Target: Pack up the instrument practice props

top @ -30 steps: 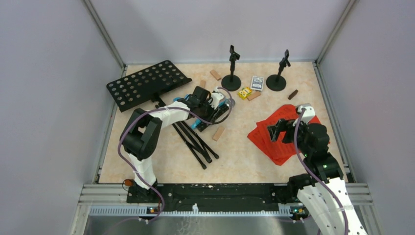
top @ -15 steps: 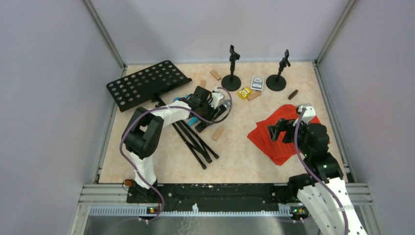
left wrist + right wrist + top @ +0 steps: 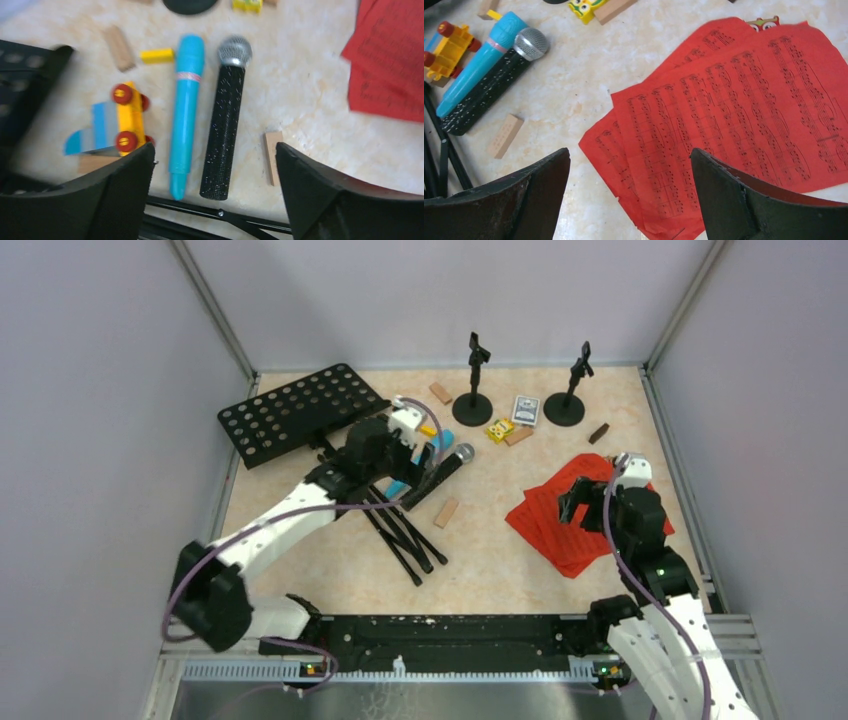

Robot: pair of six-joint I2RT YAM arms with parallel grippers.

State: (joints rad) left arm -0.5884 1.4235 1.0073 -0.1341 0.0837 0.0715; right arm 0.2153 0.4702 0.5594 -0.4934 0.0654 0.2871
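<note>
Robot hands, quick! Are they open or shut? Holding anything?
Left gripper: open, holding nothing, above the blue microphone and black microphone.
Right gripper: open, holding nothing, above the red sheet-music pages.

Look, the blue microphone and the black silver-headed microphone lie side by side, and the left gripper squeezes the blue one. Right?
No. The left gripper is open, gripping nothing; the left wrist view shows it. The blue microphone and black silver-headed microphone do lie side by side.
</note>
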